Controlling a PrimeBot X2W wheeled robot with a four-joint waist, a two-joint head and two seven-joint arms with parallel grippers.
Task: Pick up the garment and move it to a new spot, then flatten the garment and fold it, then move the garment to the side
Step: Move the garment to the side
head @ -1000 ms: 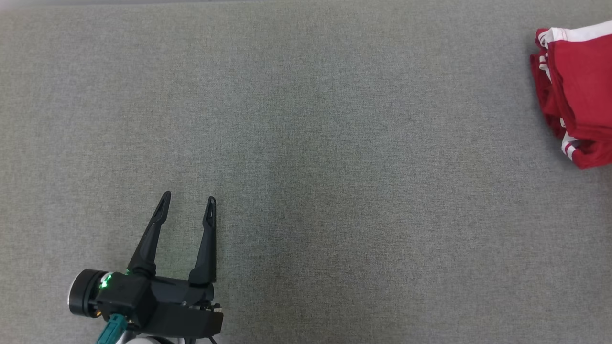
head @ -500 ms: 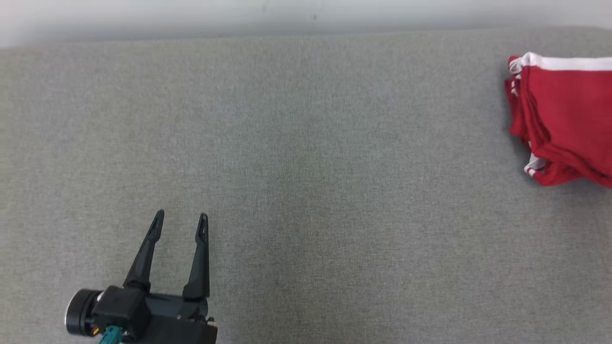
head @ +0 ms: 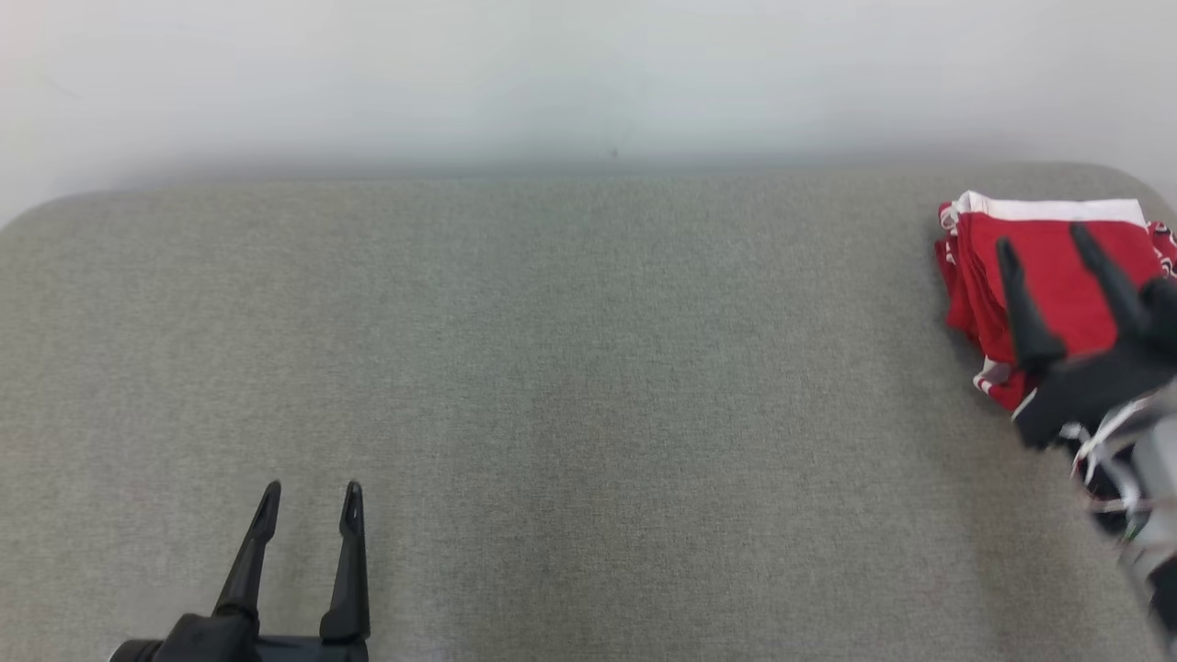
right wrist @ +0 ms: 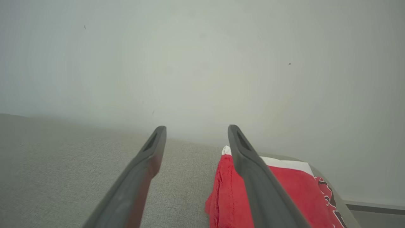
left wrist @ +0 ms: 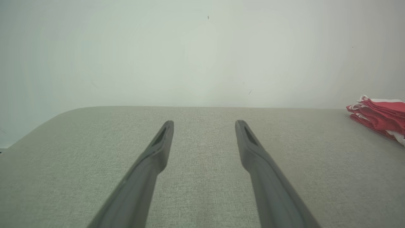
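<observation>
Here, my right fingers (head: 1022,303) stand spread apart, gripping nothing, over the folded red garment (head: 1057,276) (white-trimmed) at the far right corner of the grey bench (head: 588,368). My left fingers (head: 349,561), also apart, sit near-left, well clear of it.

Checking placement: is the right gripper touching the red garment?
No. In the head and right wrist views the open right gripper overlaps the garment; but it is held well above it.

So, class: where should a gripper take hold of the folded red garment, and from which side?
The garment at its stacked left edge, approached from the grey surface in the middle: layers end together there, so one pinch likely catches all.
</observation>
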